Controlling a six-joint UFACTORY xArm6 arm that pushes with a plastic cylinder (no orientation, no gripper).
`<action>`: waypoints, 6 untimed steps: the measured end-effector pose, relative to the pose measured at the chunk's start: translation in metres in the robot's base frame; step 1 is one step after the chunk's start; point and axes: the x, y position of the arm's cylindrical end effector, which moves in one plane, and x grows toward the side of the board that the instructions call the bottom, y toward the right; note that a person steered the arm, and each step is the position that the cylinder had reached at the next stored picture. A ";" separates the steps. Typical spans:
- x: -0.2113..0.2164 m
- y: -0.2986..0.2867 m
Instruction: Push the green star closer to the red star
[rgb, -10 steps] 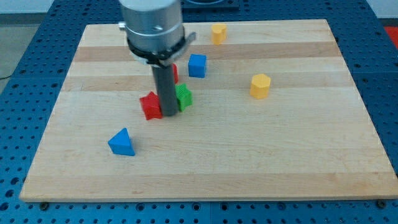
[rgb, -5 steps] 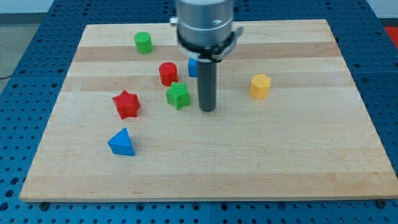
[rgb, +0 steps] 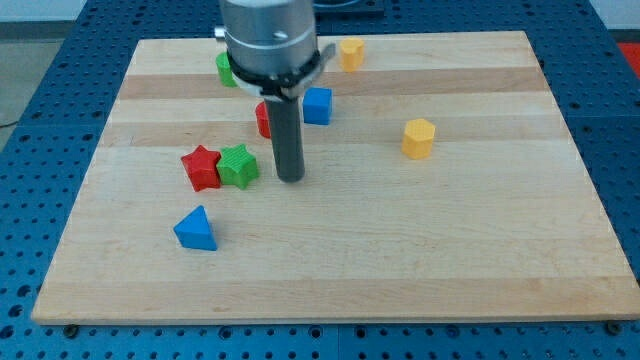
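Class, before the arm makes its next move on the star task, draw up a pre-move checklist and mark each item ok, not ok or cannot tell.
1. Green star beside the red star: ok, they look touching.
2. My tip clear of the green star: ok, it sits just to the view's right of it.
3. Blue triangular block out of the way: ok, toward the view's bottom.
4. Red block behind the rod fully seen: not ok, partly hidden.
5. Stars well inside the board: ok.

The counter is pale wood in lengthwise stripes, on a blue perforated base. On it: a red star, green star, blue triangle, blue cube, two yellow blocks, a red cylinder and a green cylinder. The rod above my tip is dark grey.
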 end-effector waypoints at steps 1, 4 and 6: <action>0.003 -0.010; -0.018 -0.062; -0.028 0.004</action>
